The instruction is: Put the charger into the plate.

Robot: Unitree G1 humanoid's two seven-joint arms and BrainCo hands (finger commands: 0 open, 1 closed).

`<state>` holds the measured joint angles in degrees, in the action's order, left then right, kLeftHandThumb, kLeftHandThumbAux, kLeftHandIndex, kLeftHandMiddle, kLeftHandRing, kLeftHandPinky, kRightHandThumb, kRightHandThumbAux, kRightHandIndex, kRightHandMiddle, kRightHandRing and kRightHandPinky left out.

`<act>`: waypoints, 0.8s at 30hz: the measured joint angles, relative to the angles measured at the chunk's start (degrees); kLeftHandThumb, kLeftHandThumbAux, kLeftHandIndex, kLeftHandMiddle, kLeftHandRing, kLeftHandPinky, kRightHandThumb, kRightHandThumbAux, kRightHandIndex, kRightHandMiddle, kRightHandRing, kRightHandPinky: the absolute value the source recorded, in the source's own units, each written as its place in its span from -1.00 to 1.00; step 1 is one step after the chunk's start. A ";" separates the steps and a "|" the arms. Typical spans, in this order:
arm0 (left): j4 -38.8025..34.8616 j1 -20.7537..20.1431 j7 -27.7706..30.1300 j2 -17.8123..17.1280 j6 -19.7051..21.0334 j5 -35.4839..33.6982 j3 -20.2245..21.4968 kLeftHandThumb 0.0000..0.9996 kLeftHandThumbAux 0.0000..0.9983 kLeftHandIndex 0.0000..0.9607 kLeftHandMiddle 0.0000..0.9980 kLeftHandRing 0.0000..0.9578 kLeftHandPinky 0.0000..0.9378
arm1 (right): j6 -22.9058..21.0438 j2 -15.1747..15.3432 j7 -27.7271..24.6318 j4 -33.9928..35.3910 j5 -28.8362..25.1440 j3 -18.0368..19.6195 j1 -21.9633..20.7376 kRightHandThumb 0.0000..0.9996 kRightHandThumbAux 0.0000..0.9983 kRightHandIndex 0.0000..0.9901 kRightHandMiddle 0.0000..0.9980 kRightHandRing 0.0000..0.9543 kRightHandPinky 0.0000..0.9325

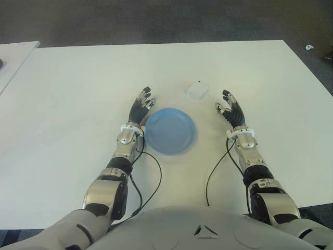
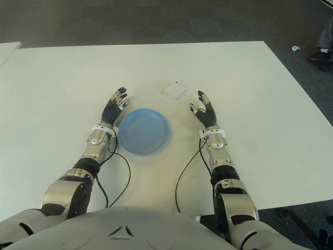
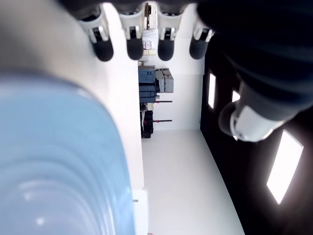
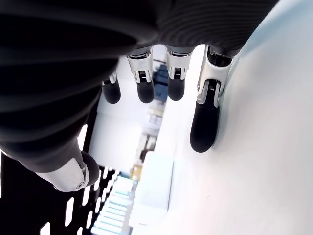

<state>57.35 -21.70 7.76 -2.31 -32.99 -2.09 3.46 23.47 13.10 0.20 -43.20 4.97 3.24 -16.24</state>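
Charger (image 1: 197, 90) beyond plate (image 1: 170, 130); left robot hand (image 1: 141, 107) & right robot hand (image 1: 231, 110) flank plate, fingers spread, empty.

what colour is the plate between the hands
Light blue, plain with no pattern; the plate shows best in the left eye view.

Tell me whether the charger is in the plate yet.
Out. The white charger lies on the table just beyond the blue plate, which holds nothing. Both hands are open and hold nothing.

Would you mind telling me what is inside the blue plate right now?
Nothing shows inside the blue plate; its whole surface is visible. The white charger lies on the table beyond it, between the open left hand and right hand.
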 measured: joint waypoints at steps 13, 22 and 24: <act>0.14 -0.42 -0.08 0.72 0.30 -0.09 0.25 -0.89 0.12 -1.00 -0.99 -0.99 -0.95 | -15.83 4.77 -4.92 12.07 5.25 -3.74 -0.27 -0.79 0.15 -0.98 -0.82 -0.78 -0.66; 0.63 -0.78 -0.07 0.92 0.34 -0.07 0.19 -0.88 0.13 -1.00 -1.00 -1.00 -0.95 | -17.62 12.86 -10.60 15.08 14.20 -10.55 -2.03 -0.92 0.07 -0.98 -0.69 -0.63 -0.54; 0.79 -0.83 -0.07 0.97 0.34 -0.07 0.19 -0.88 0.13 -1.00 -1.00 -1.00 -0.95 | -17.30 13.95 -10.34 15.83 16.09 -11.53 -2.01 -0.96 0.04 -0.99 -0.71 -0.64 -0.57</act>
<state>58.14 -22.53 7.68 -1.34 -32.65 -2.16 3.65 6.18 27.04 -10.14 -27.37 21.06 -8.30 -18.25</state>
